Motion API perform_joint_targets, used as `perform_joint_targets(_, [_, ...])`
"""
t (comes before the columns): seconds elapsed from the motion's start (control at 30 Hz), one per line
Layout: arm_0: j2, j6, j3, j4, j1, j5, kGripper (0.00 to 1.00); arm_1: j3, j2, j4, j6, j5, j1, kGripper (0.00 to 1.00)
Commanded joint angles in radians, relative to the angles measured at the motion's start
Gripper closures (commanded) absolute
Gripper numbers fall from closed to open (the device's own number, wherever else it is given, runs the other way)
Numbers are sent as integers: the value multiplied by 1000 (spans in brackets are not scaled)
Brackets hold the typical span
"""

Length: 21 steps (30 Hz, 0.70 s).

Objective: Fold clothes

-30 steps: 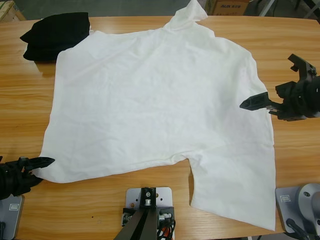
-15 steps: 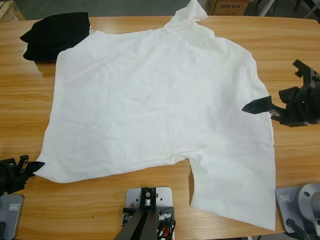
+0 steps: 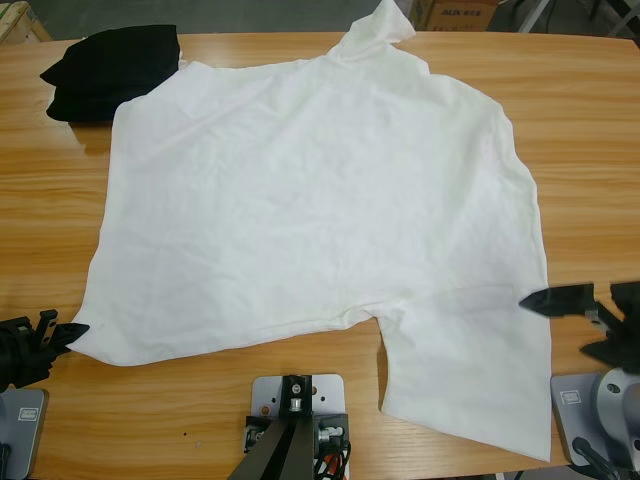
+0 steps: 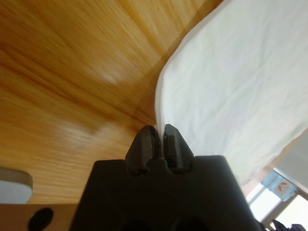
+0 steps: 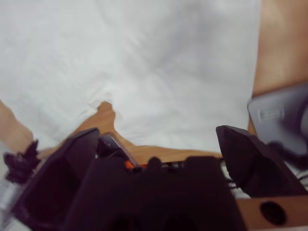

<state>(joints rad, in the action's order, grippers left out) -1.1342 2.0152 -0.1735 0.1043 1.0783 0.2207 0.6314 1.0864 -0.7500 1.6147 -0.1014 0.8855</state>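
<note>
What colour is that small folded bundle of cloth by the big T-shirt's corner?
Black, plain; the small folded bundle shows best in the high view.

The right gripper (image 3: pixel 590 320), jaws spread wide, has moved from the white T-shirt's (image 3: pixel 320 220) right edge toward the table's near right corner, over the shirt's lower hem. The left gripper (image 3: pixel 70 332) has drawn back leftward, jaws now pinched on the shirt's near-left corner.
</note>
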Motion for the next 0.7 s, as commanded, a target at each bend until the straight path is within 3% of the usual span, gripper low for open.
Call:
perform_joint_targets(0.03, [45, 7, 36, 9, 8, -24, 1000, -68, 22, -28, 649, 62, 385, 197])
perform_joint_targets(0.17, [51, 0, 61, 8, 8, -45, 1000, -76, 69, 14, 835, 82, 503, 218])
perform_joint_targets(0.27, [61, -16, 75, 3, 8, -84, 1000, -75, 146, 50, 1033, 118, 666, 211])
perform_joint_targets(0.43, [77, -27, 77, 3, 8, -100, 1000, -81, 208, 68, 1275, 107, 827, 212])
perform_joint_targets(0.7, [83, -35, 77, 3, 8, -107, 1000, -171, 319, 202, 1416, 88, 859, 216])
